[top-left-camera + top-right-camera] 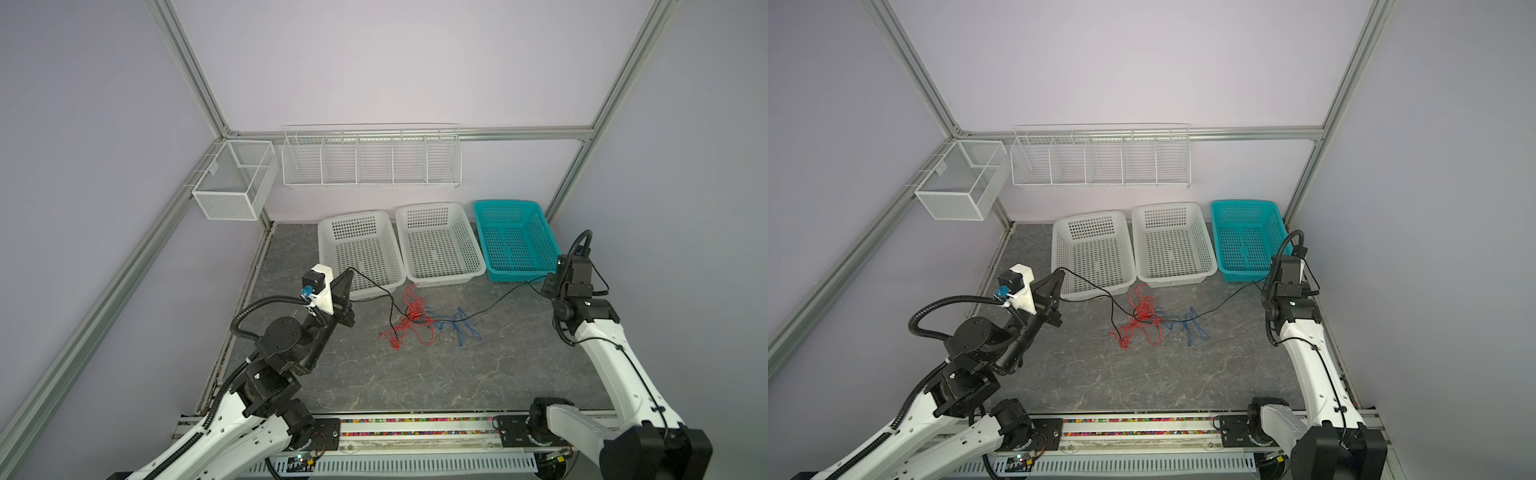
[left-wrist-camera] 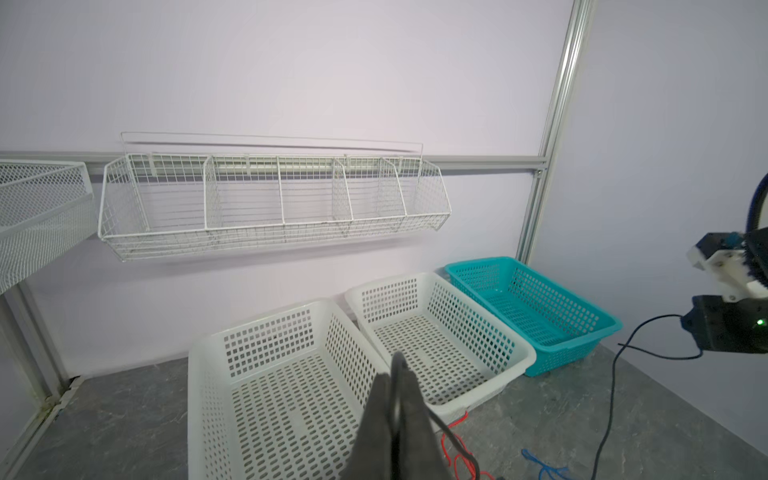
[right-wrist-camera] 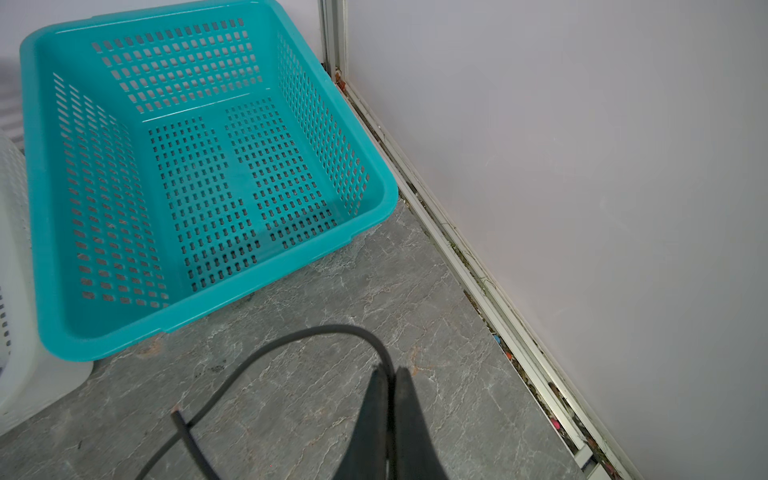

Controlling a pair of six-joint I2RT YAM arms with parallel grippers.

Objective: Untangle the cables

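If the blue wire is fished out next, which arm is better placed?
Right, probably. The blue cable lies on the pile's right side, nearer the right gripper; the red cable sits between it and the left gripper. Both grippers pinch the black cable, so it must release first.

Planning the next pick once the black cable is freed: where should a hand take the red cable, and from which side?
Probably the near loop of the red cable, which lies alone on the bare table. Come straight down from the near side, clear of the knot where the black cable and blue cable meet it.
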